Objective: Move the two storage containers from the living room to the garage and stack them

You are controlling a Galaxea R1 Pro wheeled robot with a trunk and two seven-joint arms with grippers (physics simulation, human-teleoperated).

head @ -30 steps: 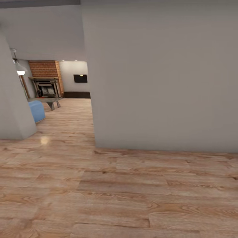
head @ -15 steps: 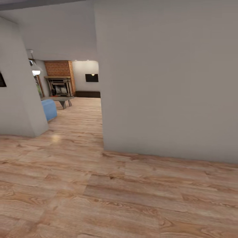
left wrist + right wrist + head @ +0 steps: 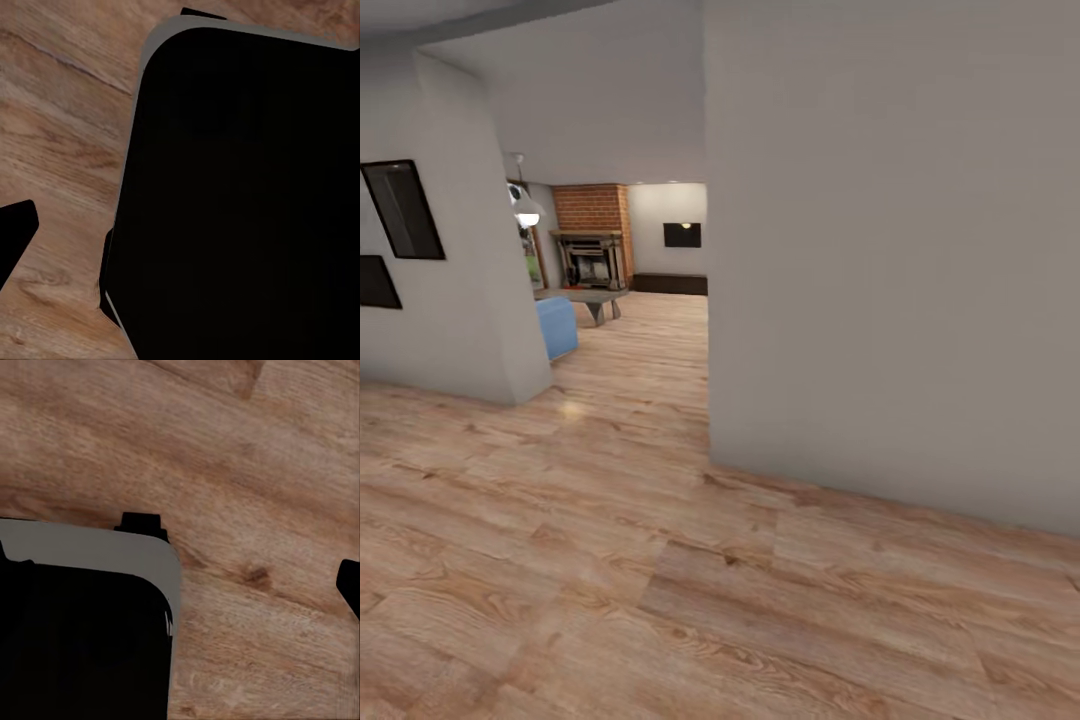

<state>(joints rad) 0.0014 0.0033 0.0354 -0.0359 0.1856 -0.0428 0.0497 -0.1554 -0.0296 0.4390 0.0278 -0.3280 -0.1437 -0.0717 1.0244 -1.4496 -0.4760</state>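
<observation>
The two storage containers are out of view, and so is the garage. I stand on light wood planks in a passage. Through the opening ahead lies the living room, with a brick fireplace and a blue sofa's end. The left wrist view looks down on the planks and my dark base, with one dark fingertip at the picture's edge. In the right wrist view one fingertip likewise sits at the edge, over bare planks. Nothing is held in either gripper.
A broad grey wall stands close on the right, its corner beside the opening. On the left a wall corner carries dark framed pictures. A low table and a hanging lamp are beyond.
The whole head picture has slid to the right, so the camera has moved. The framed pictures on the left wall have come into view, and the right wall's corner is nearer.
</observation>
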